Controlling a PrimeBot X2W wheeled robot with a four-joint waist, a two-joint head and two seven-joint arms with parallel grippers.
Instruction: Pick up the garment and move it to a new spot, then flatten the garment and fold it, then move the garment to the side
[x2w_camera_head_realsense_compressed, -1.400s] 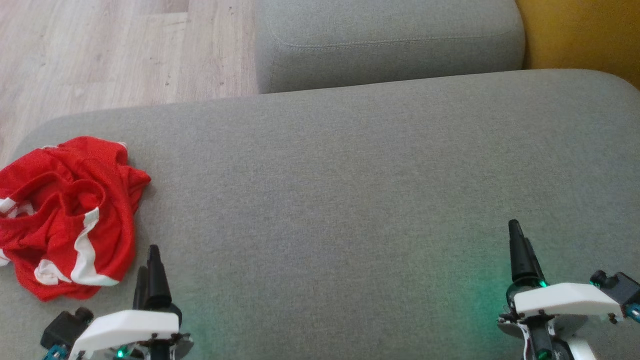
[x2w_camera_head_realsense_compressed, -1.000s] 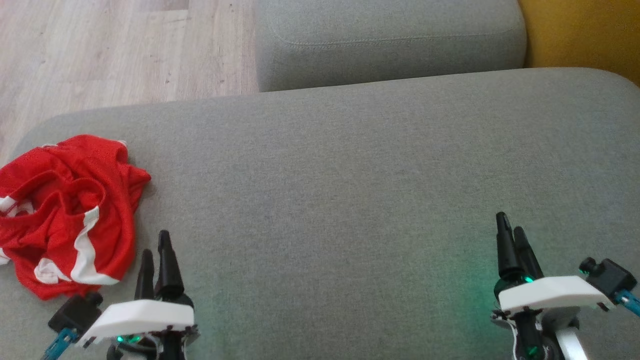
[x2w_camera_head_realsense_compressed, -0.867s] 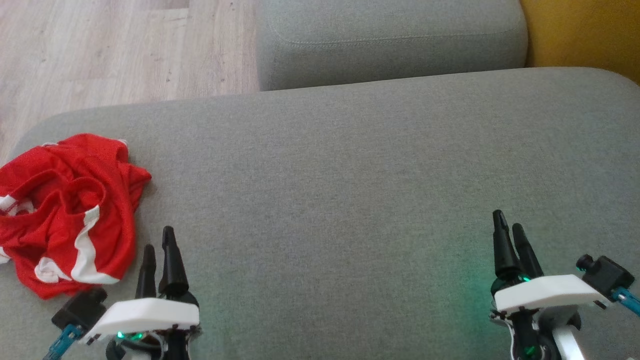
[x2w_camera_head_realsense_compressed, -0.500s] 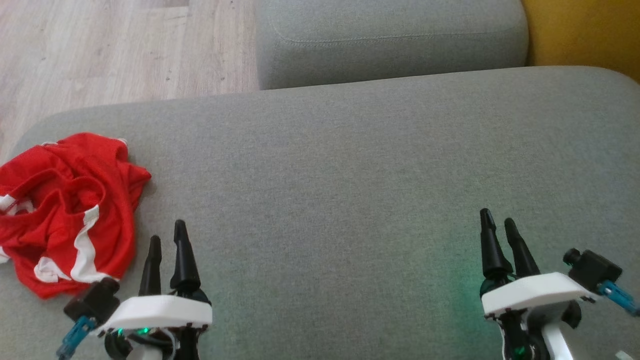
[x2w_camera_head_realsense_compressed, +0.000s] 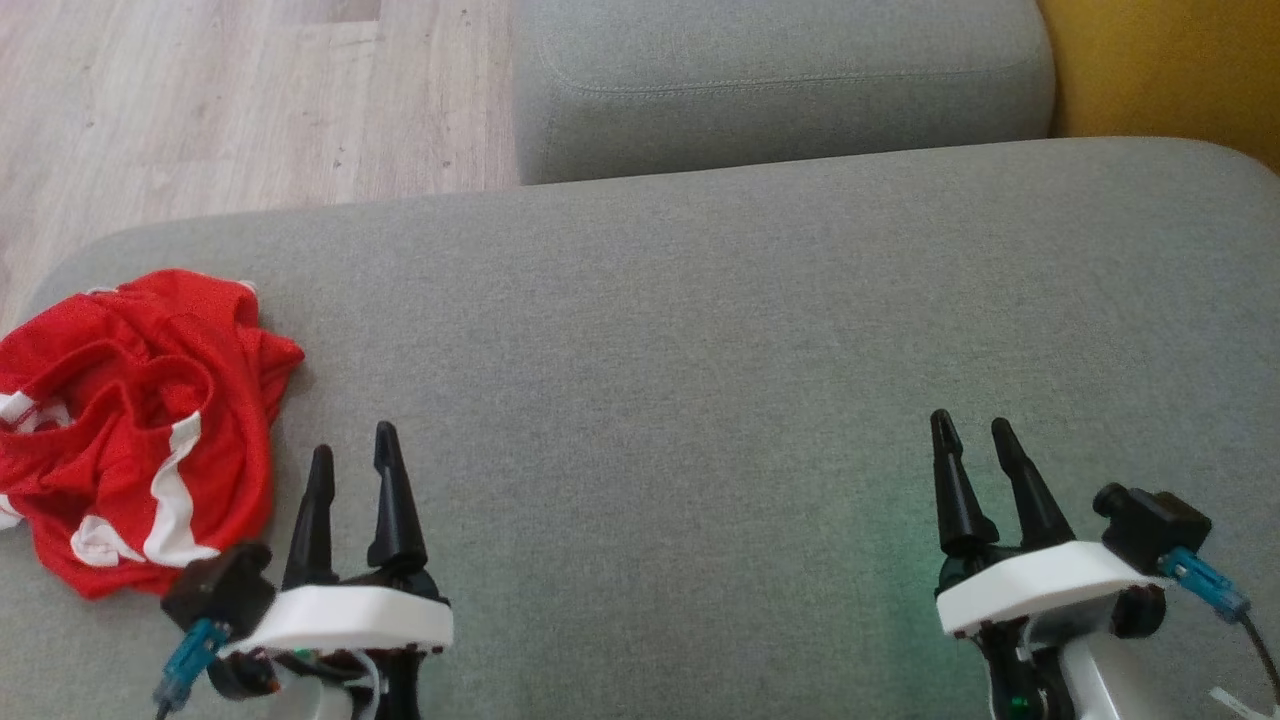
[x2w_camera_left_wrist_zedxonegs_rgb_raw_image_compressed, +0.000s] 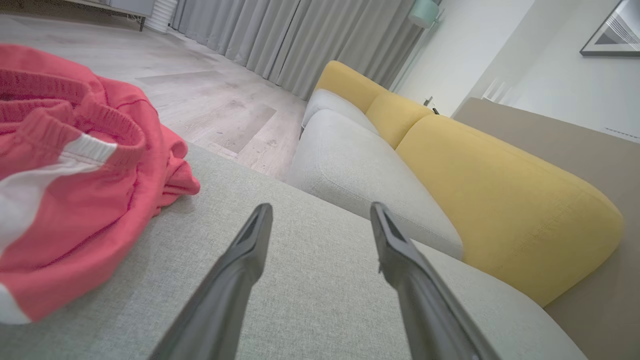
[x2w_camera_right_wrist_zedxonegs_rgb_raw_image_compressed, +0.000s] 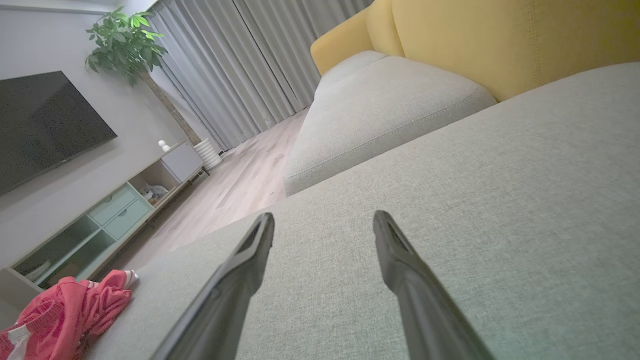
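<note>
grey woven fabric of the seat cushion lies beneath both arms. nearest the camera, the left pincer is seen at the lower left with its two dark fingers spread wide and nothing between them. it is held over bare cushion, just beside the lower right edge of the garment but apart from it. the right pincer is seen at the lower right, likewise spread wide and empty, well apart from the garment.

the garment, red with white stripes, is bunched in a loose heap at the left end of the cushion, close to its rounded edge. an elastic waistband is visible in the left wrist view. no part of the garment is lifted, so the pick-up is judged not yet begun.

beyond the seat a second grey cushion is set, with wooden floor to its left and a yellow backrest to its right.

risks are judged as follows. if only a single top fold is pinched, the heap may be dragged or unrolled rather than lifted whole. if the fingers are driven too deep, cushion fabric may be caught with the cloth. because the heap lies close to the cushion edge, a sideways push by the left pincer may send it onto the floor.
</note>
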